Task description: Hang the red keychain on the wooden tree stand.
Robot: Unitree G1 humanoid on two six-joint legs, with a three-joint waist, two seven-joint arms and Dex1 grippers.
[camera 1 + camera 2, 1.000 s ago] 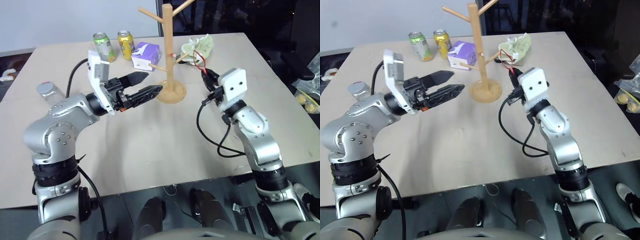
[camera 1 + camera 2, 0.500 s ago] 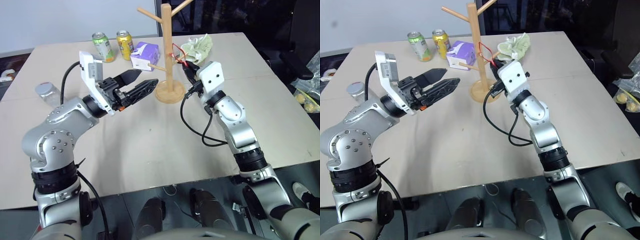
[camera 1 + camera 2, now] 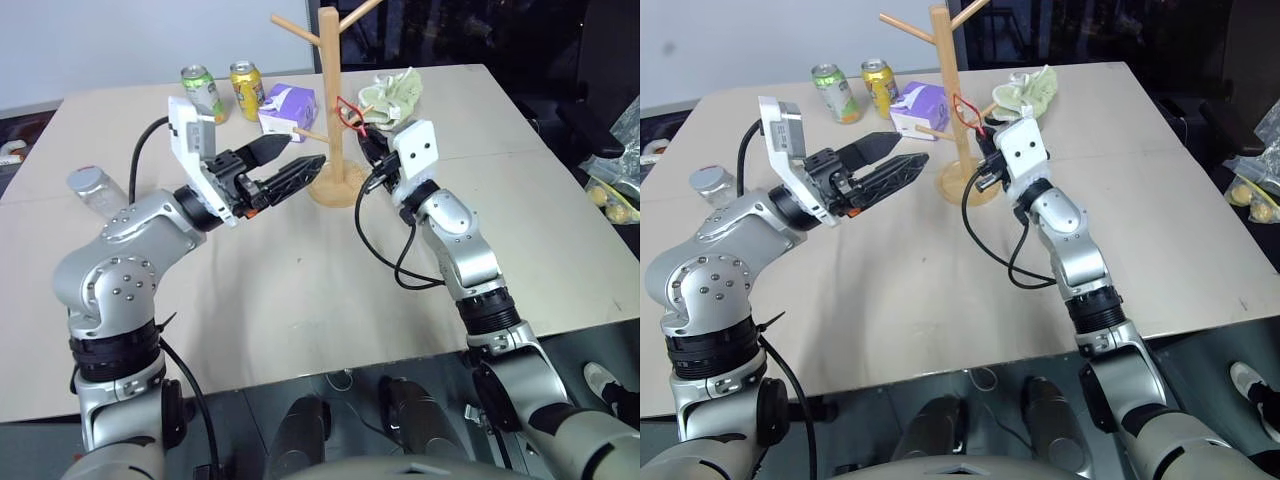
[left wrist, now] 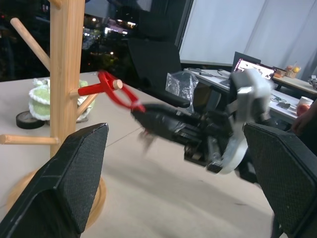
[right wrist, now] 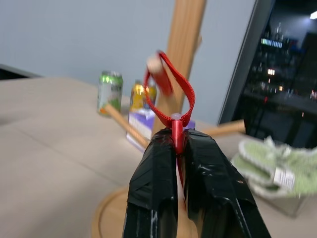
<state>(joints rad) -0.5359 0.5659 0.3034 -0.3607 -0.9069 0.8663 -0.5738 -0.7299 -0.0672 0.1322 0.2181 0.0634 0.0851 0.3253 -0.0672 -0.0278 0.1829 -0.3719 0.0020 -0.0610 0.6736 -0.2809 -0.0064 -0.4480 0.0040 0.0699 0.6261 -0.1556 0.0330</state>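
Note:
The wooden tree stand [image 3: 330,95] rises from a round base at the table's far middle. My right gripper [image 3: 360,128] is just right of its pole, shut on the red keychain [image 3: 349,108]. In the right wrist view the red loop [image 5: 168,94] stands above my closed fingertips [image 5: 153,148] and rings the tip of a slanting peg [image 5: 154,64]. The left wrist view shows the keychain [image 4: 116,94] at that peg's end too. On the left of the stand's base my left gripper [image 3: 303,156] hovers open, holding nothing and pointing at the stand.
Behind the stand are a green can [image 3: 203,93], a yellow can [image 3: 247,88], a purple box [image 3: 288,108] and a green cloth [image 3: 392,95]. A silver canister [image 3: 90,182] stands near the table's left edge. A black cable loops under my right wrist.
My right gripper has carried the keychain left and forward to the stand, and the loop now rings a peg tip. The left gripper has stayed put, still open.

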